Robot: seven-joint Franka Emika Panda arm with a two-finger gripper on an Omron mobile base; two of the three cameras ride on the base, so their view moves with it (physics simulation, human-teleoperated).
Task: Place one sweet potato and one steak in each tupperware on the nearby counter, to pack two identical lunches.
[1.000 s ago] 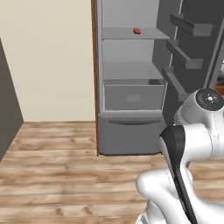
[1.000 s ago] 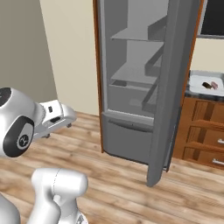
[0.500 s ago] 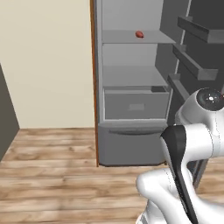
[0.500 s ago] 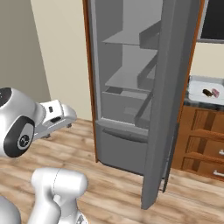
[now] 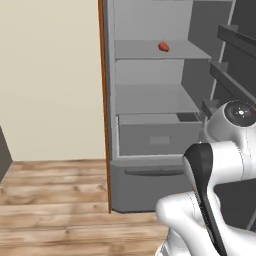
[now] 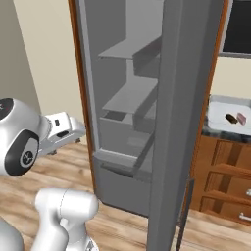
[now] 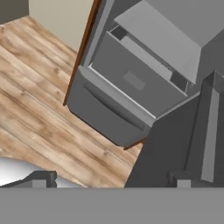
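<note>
1. The open grey fridge (image 5: 155,125) is taken as the landmark.
2. One orange-red sweet potato (image 5: 163,46) is seen on an upper fridge shelf.
3. A tupperware (image 6: 230,113) lies on the counter (image 6: 223,133) right of the fridge door, holding a dark sweet potato (image 6: 231,118) beside a pink steak (image 6: 241,117).
4. The gripper (image 7: 111,179) is held spread wide (nothing between its fingertips), aimed at the fridge's lower drawer (image 7: 131,83).

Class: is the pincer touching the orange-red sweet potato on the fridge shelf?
Apart. In the left base view the sweet potato lies alone on the upper shelf, nothing near it.
</note>
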